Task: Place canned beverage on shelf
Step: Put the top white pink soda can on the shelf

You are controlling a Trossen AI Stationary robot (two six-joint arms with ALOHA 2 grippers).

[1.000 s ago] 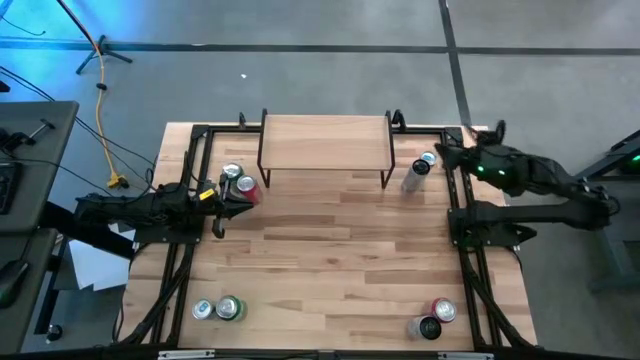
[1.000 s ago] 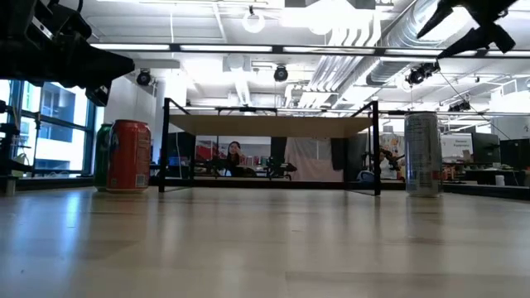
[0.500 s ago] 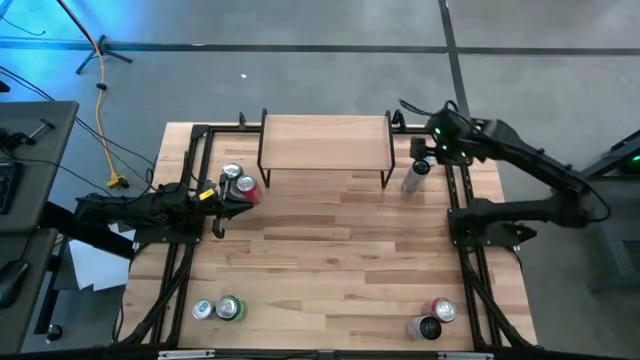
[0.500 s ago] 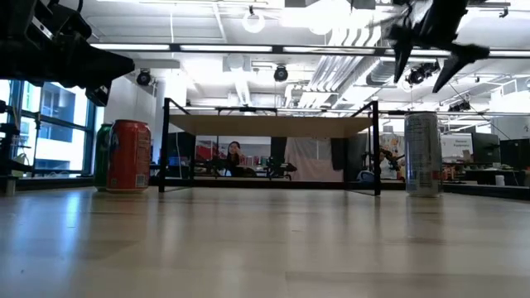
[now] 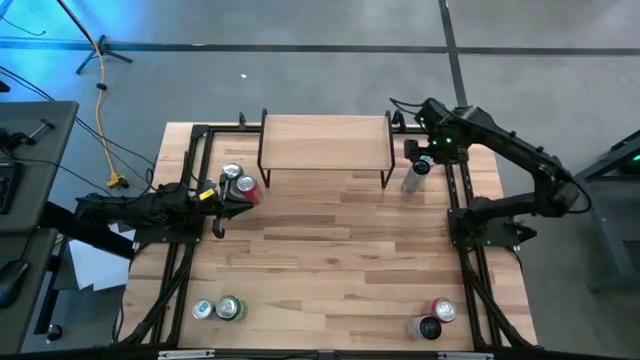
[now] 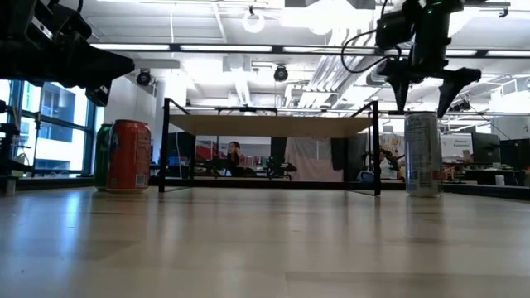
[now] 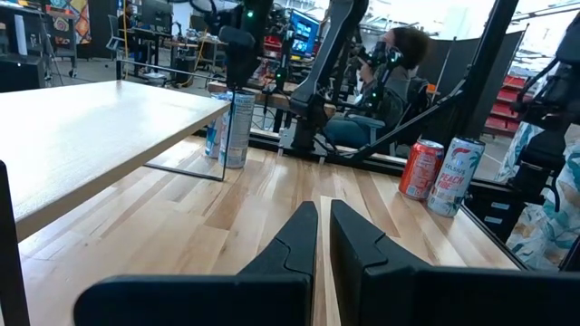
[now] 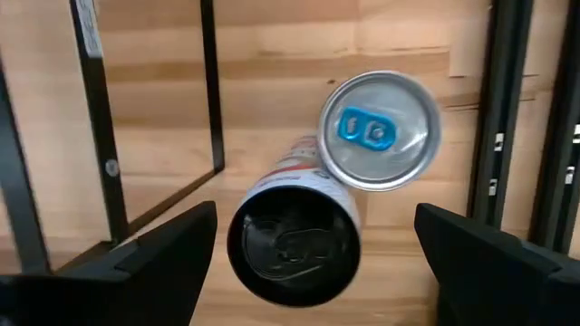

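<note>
— Where is the can?
— The tall can (image 5: 414, 176) stands on the table (image 5: 330, 250), just beside the shelf (image 5: 325, 142).
— The hands?
— The right hand (image 6: 422, 98) hovers above it, spread wide, holding nothing; the left hand (image 7: 323, 237) is closed, empty.

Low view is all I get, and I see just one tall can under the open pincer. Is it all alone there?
Observer: No. The right wrist view looks down on two cans side by side: a black-topped can and a silver-topped can. The right pincer hangs open above them.
Operator: Is anything on the shelf?
Observer: From above, the shelf has no can on its top.
Operator: What about the other pincer?
Observer: The left pincer is shut, on the table's left side near the red can.
</note>
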